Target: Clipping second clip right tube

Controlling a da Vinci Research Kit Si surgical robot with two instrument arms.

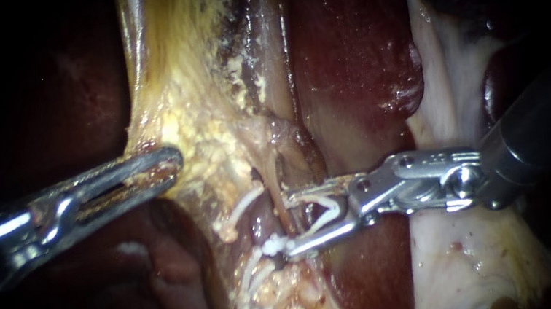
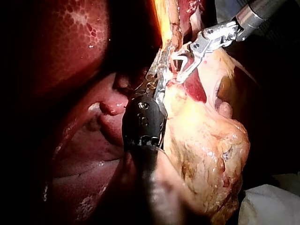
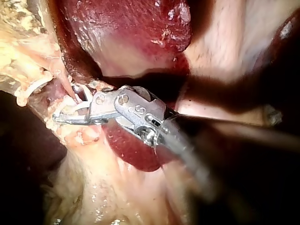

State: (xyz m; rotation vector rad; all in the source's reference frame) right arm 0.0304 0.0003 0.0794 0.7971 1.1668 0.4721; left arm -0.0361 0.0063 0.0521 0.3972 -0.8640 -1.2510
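Left instrument (image 1: 172, 162) lying level, end effector clenching edge of yellow fatty tissue (image 1: 191, 109). Right instrument (image 1: 284, 221) tilting slightly down, end effector spread wide, carrying open white clip (image 1: 326, 205) — straddling right tube (image 1: 285, 188). Other white clips (image 1: 240, 208) sitting just beside. Liver (image 2: 79, 33) lying beyond, beside left instrument.

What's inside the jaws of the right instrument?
A white clip, open in a V, is held by the right instrument. A thin tube seems to cross between the clip's legs. The clip and jaws hide the tube's far side.
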